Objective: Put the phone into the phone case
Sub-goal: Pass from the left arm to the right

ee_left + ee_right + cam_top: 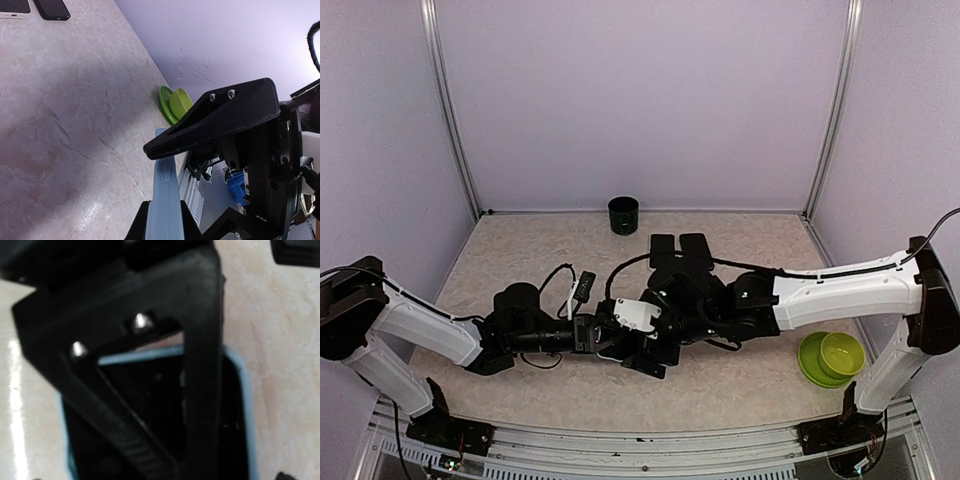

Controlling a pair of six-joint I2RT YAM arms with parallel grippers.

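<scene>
Your left gripper [610, 340] is pinching the light blue phone case [165, 195] by its faces, holding it up off the table [520, 250] at the middle of the workspace with one thin edge facing the left wrist camera. Your right gripper [655, 350] meets it from the other side with its jaws spread wide. One of its black fingers [215, 117] reaches across just above the case's upper end, blocking much of the view there. From the right wrist you see the blue rim around a dark inside, but you cannot tell whether that darkness is the phone or only the case's lining.

Two dark slabs [665, 248] [696, 246] lie flat side by side behind the grippers. A dark green cup [623, 214] stands at the back wall. A small black camera [583, 287] on a cable is mounted on the left arm. A green bowl [842, 352] sits on a green plate [812, 362], well apart to the right
</scene>
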